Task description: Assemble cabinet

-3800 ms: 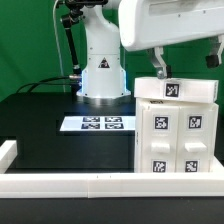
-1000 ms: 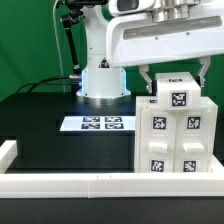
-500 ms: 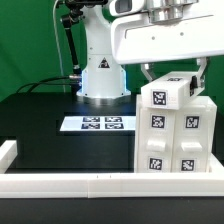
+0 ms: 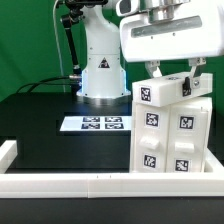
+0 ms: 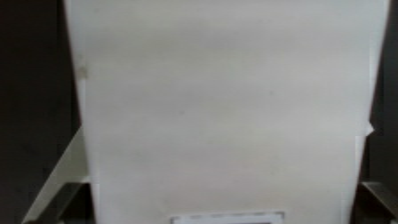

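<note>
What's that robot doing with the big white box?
The robot arm has its gripper clamped on the top piece of the cabinet, a big white box with black-and-white square tags on its faces. The box is tilted to one side, and it stands at the exterior view's right on the black table, just behind a low white wall. A flat marker board lies on the table in front of the robot's base. The wrist view shows only white plastic between the fingers.

One cabinet (image 4: 172, 135), one marker board (image 4: 96, 124), one end effector (image 4: 172, 72), one table (image 4: 50, 125).
</note>
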Motion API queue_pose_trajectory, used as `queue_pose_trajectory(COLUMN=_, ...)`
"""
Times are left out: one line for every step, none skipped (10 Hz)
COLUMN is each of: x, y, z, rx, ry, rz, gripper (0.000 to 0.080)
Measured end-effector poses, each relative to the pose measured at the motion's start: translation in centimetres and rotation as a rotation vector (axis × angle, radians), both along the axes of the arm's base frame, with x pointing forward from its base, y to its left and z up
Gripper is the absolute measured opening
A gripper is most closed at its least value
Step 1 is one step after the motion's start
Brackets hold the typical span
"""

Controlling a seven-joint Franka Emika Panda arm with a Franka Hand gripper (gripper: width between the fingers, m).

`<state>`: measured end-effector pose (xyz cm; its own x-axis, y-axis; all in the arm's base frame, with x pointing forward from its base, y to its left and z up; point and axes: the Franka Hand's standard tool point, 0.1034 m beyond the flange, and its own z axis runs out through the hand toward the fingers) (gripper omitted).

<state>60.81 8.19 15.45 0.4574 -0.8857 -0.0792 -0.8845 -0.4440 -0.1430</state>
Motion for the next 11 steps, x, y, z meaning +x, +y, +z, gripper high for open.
queue_pose_trajectory(x=0.04, y=-0.15, z=0.05, rx=0.006, ry=0.009, rz=-0.077, gripper=0.0557)
queue_pose_trajectory(x=0.06, y=-0.26, z=0.03, rx=0.011, ry=0.017, rz=-0.131, gripper=0.0557)
queue_pose_trajectory(x=0.05, y=-0.26, z=0.01, rx=0.018, ry=0.022, rz=-0.168, gripper=0.0557)
queue_pose_trajectory(x=0.04, y=-0.13, z=0.00, rx=0.033, ry=0.035, rz=-0.253, gripper=0.0557)
queue_pose_trajectory(x=-0.05, y=0.01, z=-0.07, rx=0.045, ry=0.049, rz=-0.340, gripper=0.0557)
queue_pose_trajectory(x=-0.27, y=0.15, z=-0.25, rx=0.060, ry=0.070, rz=-0.443, gripper=0.0557)
queue_pose_trajectory(x=-0.54, y=0.49, z=-0.37, rx=0.068, ry=0.098, rz=-0.559, gripper=0.0557)
queue_pose_trajectory(x=-0.50, y=0.63, z=-0.32, rx=0.074, ry=0.107, rz=-0.624, gripper=0.0558)
queue_pose_trajectory(x=-0.46, y=0.58, z=-0.30, rx=0.086, ry=0.112, rz=-0.650, gripper=0.0558)
queue_pose_trajectory(x=-0.35, y=0.44, z=-0.25, rx=0.099, ry=0.118, rz=-0.696, gripper=0.0558)
queue_pose_trajectory(x=-0.33, y=0.45, z=-0.26, rx=0.105, ry=0.123, rz=-0.724, gripper=0.0558)
